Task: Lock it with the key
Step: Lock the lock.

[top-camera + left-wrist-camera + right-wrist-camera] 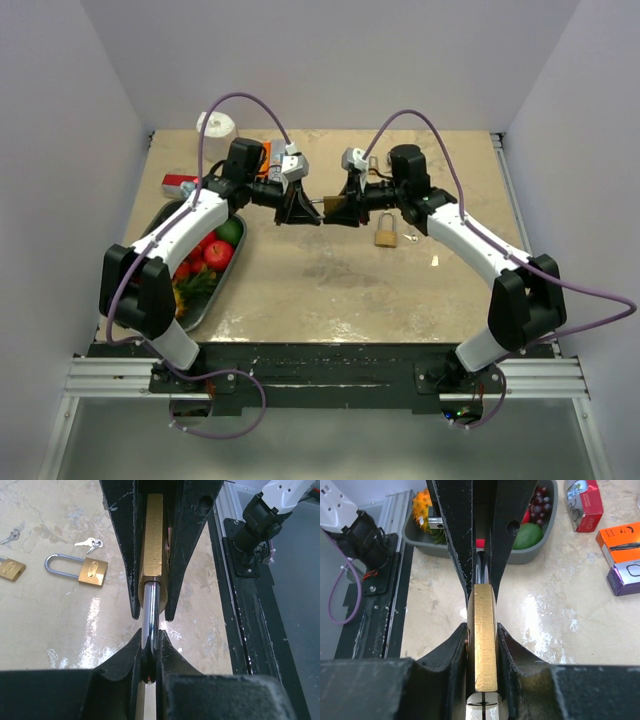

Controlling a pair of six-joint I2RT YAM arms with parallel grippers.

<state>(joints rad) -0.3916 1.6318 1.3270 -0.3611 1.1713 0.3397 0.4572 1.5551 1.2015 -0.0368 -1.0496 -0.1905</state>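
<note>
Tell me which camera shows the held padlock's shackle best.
Left wrist. The shackle runs clearly from the brass body into the left gripper, shut on it. Right wrist shows only a dark sliver past the body; the top view shows it too small to make out.

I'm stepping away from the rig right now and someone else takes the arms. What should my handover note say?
Left gripper: shut on the steel shackle of the padlock.
Right gripper: shut on that padlock's brass body, held between the arms above the table.
Keys: one in the held padlock, others on the table beside a spare padlock; neither gripper holds one.
Done: padlock up and braced by both arms.
Left: grip the key already in the padlock, turn it. Whether the shackle is seated cannot be told.
</note>
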